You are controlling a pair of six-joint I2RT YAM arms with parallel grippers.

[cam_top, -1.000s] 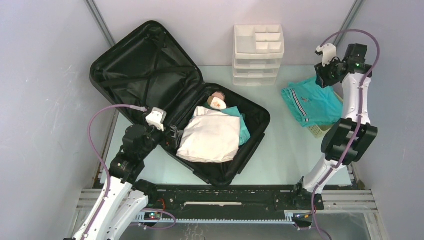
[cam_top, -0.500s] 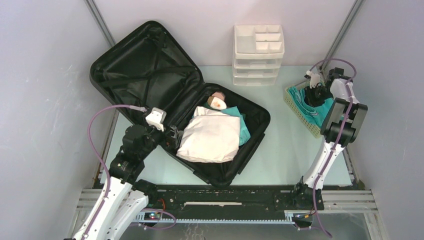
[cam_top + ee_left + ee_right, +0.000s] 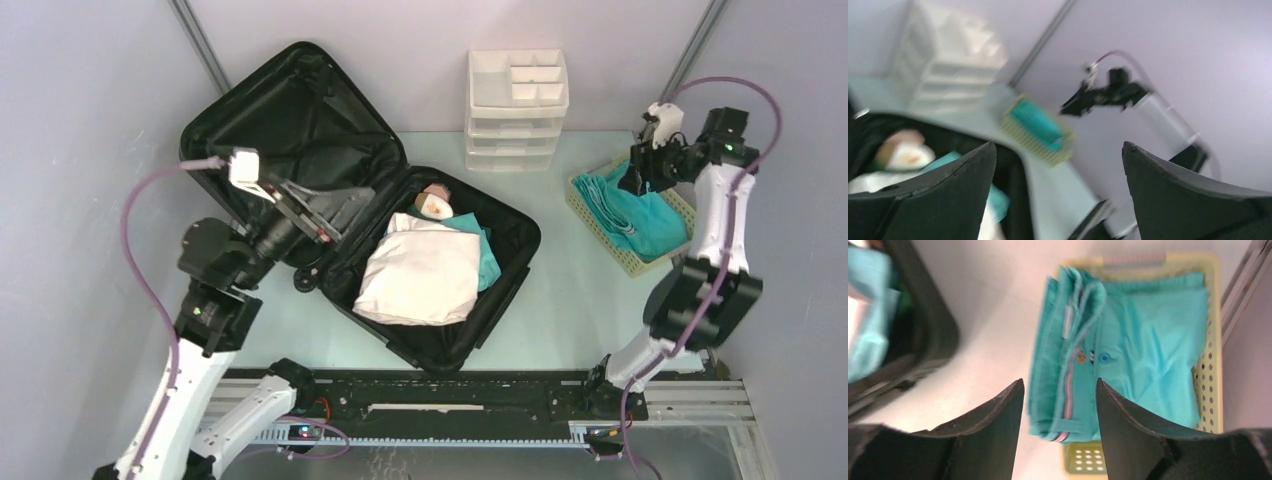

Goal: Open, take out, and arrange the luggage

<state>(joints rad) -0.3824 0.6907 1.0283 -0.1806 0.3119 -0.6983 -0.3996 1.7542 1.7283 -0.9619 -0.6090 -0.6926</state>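
The luggage (image 3: 250, 130) lies open on the table, with its lid at the back left and its base (image 3: 440, 355) towards the front. In the base are a white folded cloth (image 3: 420, 280), a teal cloth (image 3: 485, 255) and a small tan and white pouch (image 3: 435, 203). My left gripper (image 3: 338, 217) (image 3: 1058, 147) hangs open and empty above the hinge. My right gripper (image 3: 632, 182) (image 3: 1059, 382) is open just above a folded teal garment (image 3: 640, 212) (image 3: 1128, 350). That garment lies in the pale yellow basket (image 3: 625, 262) (image 3: 1088, 460).
A white three-tier drawer organizer (image 3: 517, 110) stands at the back, between the suitcase and the basket. Metal frame posts (image 3: 195, 40) and grey walls close in both sides. The basket sits near the table's right edge. The suitcase corner (image 3: 928, 325) shows in the right wrist view.
My right gripper went down into the basket with the teal garment, let it go and rose a little. My left arm lifted from the suitcase's left edge to above the hinge.
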